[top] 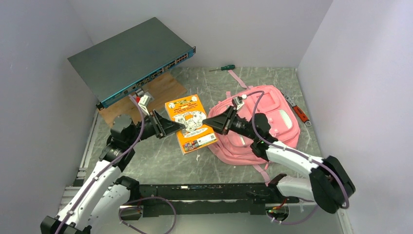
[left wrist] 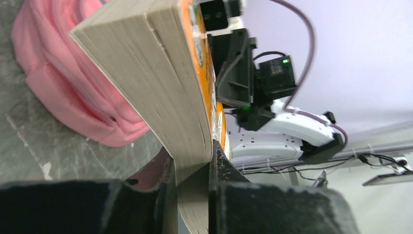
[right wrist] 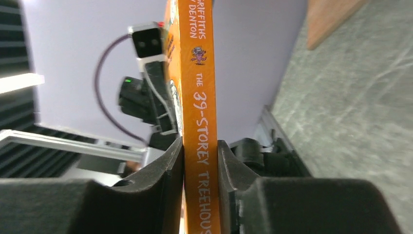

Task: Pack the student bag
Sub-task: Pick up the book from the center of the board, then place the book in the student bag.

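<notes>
An orange paperback book is held up over the table between both arms. My left gripper is shut on its page edge, and in the left wrist view the cream pages fill the gap at the left gripper. My right gripper is shut on the spine side. The right wrist view has the orange spine pinched in the right gripper. The pink student bag lies flat just right of the book, under the right arm. It also shows as pink fabric behind the pages.
A teal-edged network switch leans at the back left over a brown board. A green-handled screwdriver lies at the back. A red-handled tool lies right of the bag. White walls close in the left, right and back.
</notes>
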### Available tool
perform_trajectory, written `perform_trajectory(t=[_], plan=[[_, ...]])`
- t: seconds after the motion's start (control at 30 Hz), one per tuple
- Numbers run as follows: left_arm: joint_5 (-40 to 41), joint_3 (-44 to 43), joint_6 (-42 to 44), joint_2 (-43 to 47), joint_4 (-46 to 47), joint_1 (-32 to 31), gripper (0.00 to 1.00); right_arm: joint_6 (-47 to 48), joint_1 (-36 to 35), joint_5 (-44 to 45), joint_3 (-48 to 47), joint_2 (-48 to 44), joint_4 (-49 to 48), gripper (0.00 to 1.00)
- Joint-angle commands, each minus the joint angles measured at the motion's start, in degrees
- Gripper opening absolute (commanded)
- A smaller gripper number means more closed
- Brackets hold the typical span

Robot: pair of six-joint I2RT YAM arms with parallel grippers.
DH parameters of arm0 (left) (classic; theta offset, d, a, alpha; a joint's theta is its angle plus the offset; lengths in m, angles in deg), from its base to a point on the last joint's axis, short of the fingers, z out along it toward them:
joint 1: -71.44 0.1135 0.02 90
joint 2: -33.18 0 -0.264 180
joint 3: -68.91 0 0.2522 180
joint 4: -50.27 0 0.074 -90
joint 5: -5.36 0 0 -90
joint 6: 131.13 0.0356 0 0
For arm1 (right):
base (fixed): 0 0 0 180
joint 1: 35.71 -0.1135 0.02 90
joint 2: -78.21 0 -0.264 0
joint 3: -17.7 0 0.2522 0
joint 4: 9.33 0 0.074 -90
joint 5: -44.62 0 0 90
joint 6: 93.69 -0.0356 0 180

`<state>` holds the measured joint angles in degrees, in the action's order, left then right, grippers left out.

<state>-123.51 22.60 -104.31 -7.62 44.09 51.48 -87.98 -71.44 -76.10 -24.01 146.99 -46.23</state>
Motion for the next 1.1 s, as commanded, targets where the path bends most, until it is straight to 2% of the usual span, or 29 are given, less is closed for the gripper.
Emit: perform_trajectory(t=[0.0, 0.03, 0.1, 0.17, 0.27, 0.4, 0.47, 0.57, 0.7, 0.83, 1.07], plan=[[11.1, -7.6, 13.0, 4.3, -16.3, 0.1, 0.0, 24.1, -0.1, 3.3, -8.2, -10.1, 36.1, 0.33], [13.9, -8.8, 14.9, 5.6, -20.1, 0.0, 0.0, 29.5, -0.1, 6.2, -9.7, -11.9, 44.3, 0.43], [20.1, -11.0, 18.3, 8.1, -27.9, 0.0, 0.0, 39.1, -0.1, 12.5, -13.0, -14.0, 58.9, 0.58], [25.9, -13.0, 20.8, 10.0, -33.4, 0.1, 0.0, 48.1, -0.5, 18.8, -16.6, -14.2, 69.9, 0.61], [31.4, -15.4, 23.4, 10.5, -39.6, 0.0, 0.0, 56.8, -3.0, 24.7, -19.7, -12.3, 78.0, 0.62], [30.6, -15.6, 23.8, 10.0, -41.2, 0.0, 0.0, 62.8, -9.0, 29.7, -22.7, -7.7, 80.4, 0.63], [28.7, -14.7, 23.1, 10.1, -39.9, 0.0, 0.0, 64.1, -11.3, 34.4, -25.0, -2.1, 82.5, 0.64], [26.1, -13.0, 21.6, 10.5, -38.0, 0.0, 0.0, 64.8, -13.6, 39.8, -29.0, 5.9, 84.8, 0.63], [23.4, -10.4, 20.1, 11.0, -36.2, 0.0, 0.0, 64.3, -15.4, 44.9, -32.2, 12.4, 83.1, 0.63], [22.4, -8.9, 19.4, 11.5, -35.9, 0.0, 0.0, 63.4, -15.5, 48.4, -34.0, 15.5, 81.4, 0.59], [23.0, -8.8, 20.2, 12.6, -37.4, 0.0, 0.0, 64.0, -15.5, 49.2, -32.0, 17.1, 74.9, 0.4]])
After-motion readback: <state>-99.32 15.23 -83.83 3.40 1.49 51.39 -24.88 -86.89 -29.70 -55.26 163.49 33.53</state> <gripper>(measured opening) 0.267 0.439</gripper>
